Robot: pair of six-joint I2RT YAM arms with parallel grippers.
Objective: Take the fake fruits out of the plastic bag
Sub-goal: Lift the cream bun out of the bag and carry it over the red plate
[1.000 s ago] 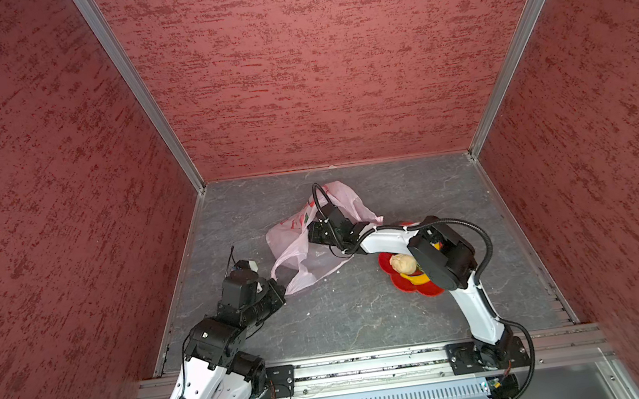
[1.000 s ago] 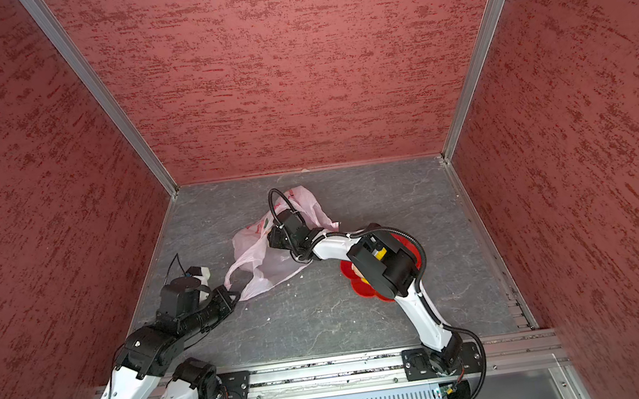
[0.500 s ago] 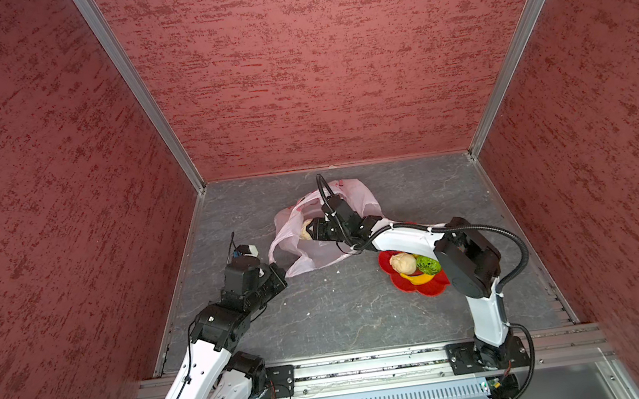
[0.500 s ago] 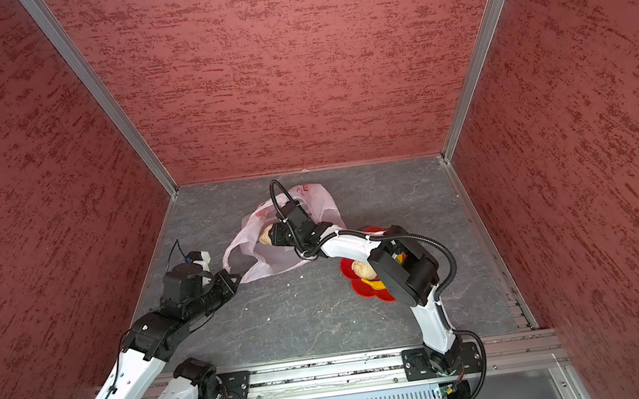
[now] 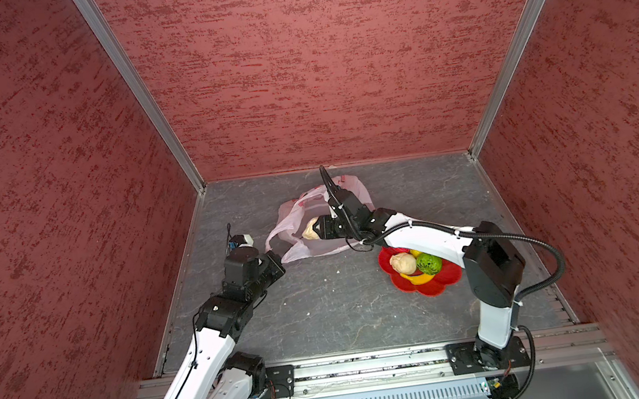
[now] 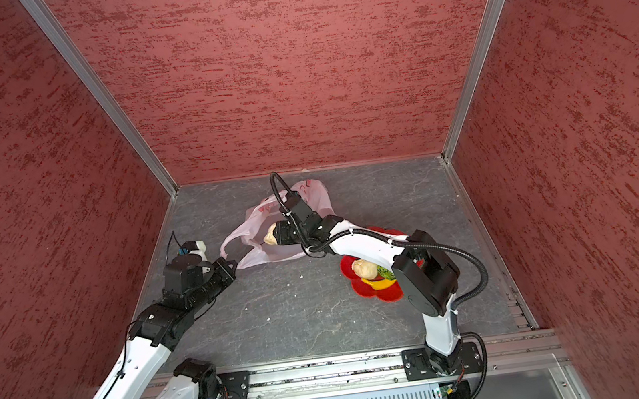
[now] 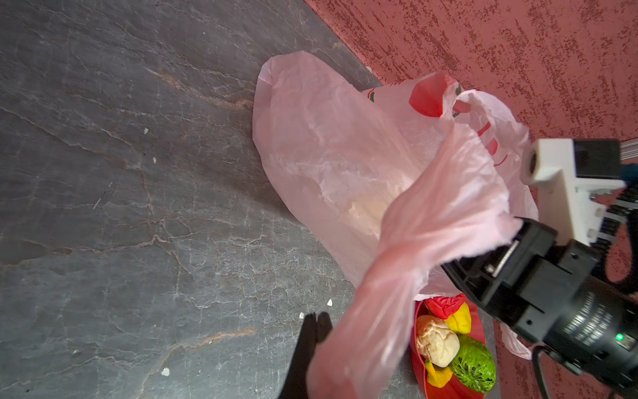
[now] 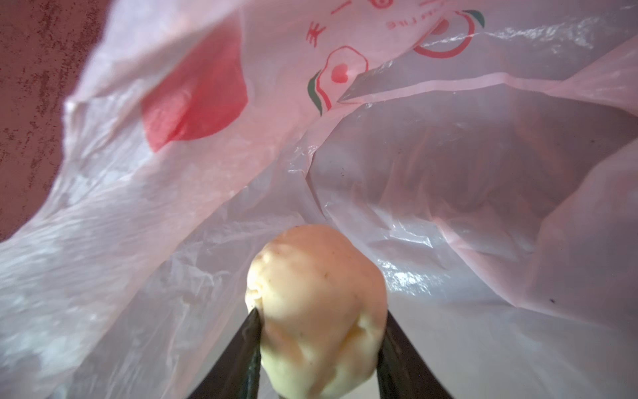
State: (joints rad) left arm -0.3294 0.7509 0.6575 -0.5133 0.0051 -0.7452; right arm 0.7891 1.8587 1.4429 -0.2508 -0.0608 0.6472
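In both top views the right arm's white forearm crosses over the far side of the red flower-shaped dish [image 5: 438,287] and hides part of its load. In the left wrist view, twisted plastic covers the spot where the left gripper [image 7: 316,319] bites.

The plastic bag [image 5: 294,212] lies crumpled at the far middle of the grey table [image 5: 324,313]. It is thin, pale pink and translucent, with red-and-green print [image 8: 331,79]. One handle stretches left and near to the left gripper, whose jaws are pressed together on it.

The right arm reaches left across the middle, wrist low at the bag's mouth. The right gripper [image 5: 319,230] is clamped on a pale beige lumpy ball [image 8: 317,293] at the opening. In the dish, right of the bag, sit another beige ball [image 5: 403,263], a green speckled ball [image 5: 429,263] and a yellow banana [image 5: 418,279].
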